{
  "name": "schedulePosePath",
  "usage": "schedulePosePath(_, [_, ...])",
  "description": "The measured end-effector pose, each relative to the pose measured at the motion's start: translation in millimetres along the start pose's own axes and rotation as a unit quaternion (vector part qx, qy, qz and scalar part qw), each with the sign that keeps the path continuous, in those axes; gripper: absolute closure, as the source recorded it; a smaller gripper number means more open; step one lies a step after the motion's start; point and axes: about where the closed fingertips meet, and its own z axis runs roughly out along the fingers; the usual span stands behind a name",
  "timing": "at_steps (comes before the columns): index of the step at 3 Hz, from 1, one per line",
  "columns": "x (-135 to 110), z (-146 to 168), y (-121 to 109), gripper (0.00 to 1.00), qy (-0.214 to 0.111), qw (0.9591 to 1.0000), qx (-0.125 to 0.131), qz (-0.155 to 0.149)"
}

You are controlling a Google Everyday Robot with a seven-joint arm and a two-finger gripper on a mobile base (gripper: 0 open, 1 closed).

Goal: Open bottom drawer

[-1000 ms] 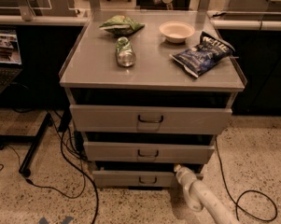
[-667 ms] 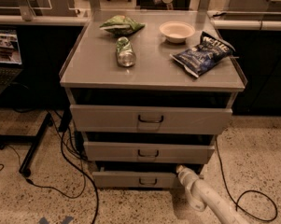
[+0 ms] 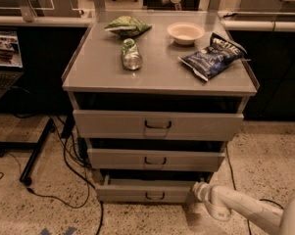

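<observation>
Since a second ago the pincer (image 3: 199, 189) on the white arm has drawn slightly down and rightward, and the bottom drawer (image 3: 127, 191) sits a touch further out (dark gap above it). The pincer is at the drawer's right end, low by the floor; I cannot tell whether it is open or closed. The drawer front is plain grey metal with a dark loop handle (image 3: 155, 196). The smooth grey worktop (image 3: 98, 70) carries a dented can (image 3: 131, 54), a round bowl (image 3: 185, 33) and a crinkled blue bag (image 3: 213, 57).
</observation>
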Motion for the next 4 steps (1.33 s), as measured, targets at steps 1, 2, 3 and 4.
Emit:
schedulePosePath(1, [8, -5, -18, 1.0, 0.015, 0.9993, 0.018, 0.028])
schedulePosePath(2, [8, -5, -18, 1.0, 0.015, 0.9993, 0.018, 0.028])
schedulePosePath(3, [3, -4, -8, 1.0, 0.009, 0.9996, 0.016, 0.021])
schedulePosePath(4, [-2, 5, 0, 1.0, 0.007, 0.9996, 0.023, 0.017])
